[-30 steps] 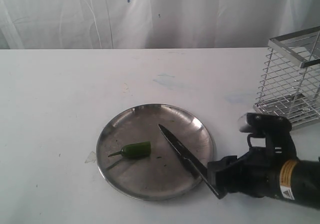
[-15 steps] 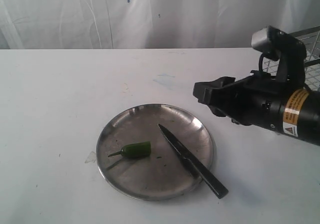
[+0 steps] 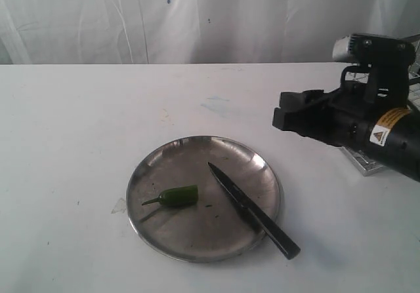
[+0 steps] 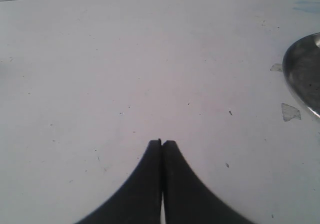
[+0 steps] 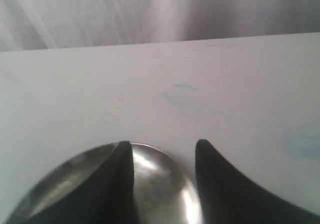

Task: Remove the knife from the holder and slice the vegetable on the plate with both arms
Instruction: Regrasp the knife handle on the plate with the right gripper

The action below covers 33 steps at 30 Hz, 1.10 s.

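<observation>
Right hand (spread, empty) hovers, arm hiding holder — knife lies on plate.

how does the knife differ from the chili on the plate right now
The knife is long, slim and black; the chili is short, plump and green. The chili lies wholly inside the plate; the knife's handle sticks out over the rim. Both lie flat, apart, neither held.

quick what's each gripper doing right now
Left gripper: closed, holding nothing.
Right gripper: open, empty; the long dark-bladed black-handled knife lies on the round stainless-steel plate.
</observation>
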Tool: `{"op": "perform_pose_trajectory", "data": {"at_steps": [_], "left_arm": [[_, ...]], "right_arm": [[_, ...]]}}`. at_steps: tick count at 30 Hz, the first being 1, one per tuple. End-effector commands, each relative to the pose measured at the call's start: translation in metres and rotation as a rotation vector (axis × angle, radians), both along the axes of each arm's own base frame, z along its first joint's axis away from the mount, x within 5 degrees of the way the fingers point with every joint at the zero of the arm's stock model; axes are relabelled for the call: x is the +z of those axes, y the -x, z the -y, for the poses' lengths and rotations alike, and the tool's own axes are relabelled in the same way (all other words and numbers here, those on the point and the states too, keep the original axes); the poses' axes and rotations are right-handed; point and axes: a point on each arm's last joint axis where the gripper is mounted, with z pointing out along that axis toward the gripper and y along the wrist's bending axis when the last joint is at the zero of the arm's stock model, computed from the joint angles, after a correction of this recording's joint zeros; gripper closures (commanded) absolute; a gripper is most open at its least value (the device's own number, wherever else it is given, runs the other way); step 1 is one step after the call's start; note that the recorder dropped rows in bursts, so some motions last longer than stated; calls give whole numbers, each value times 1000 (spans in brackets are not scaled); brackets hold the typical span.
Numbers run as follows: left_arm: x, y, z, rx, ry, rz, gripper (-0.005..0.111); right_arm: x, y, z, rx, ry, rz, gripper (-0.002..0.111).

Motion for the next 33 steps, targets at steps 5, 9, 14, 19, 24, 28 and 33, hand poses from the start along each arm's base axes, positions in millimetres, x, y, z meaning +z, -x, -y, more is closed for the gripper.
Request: {"op": "perform_pose_trajectory", "data": {"at_steps": [5, 9, 14, 19, 24, 28, 33], "left_arm": [[1, 0, 1, -7, 7, 9, 107], [1, 0, 1, -7, 7, 9, 107], [1, 0, 1, -7, 7, 9, 107], [1, 0, 1, -7, 7, 9, 107], [1, 0, 1, -7, 7, 9, 107], [1, 0, 1, -7, 7, 9, 107], [1, 0, 1, -7, 7, 9, 107]], "right_arm": [[0, 19, -16, 403, 294, -318, 79], [31, 14, -24, 486, 196, -409, 87], [27, -13, -10, 478, 167, -662, 88], [-17, -37, -5, 610, 131, -924, 88], [-38, -49, -5, 683, 218, -867, 88], [-40, -56, -2, 624, 260, -809, 88], [-40, -49, -3, 672, 241, -861, 80]]}}
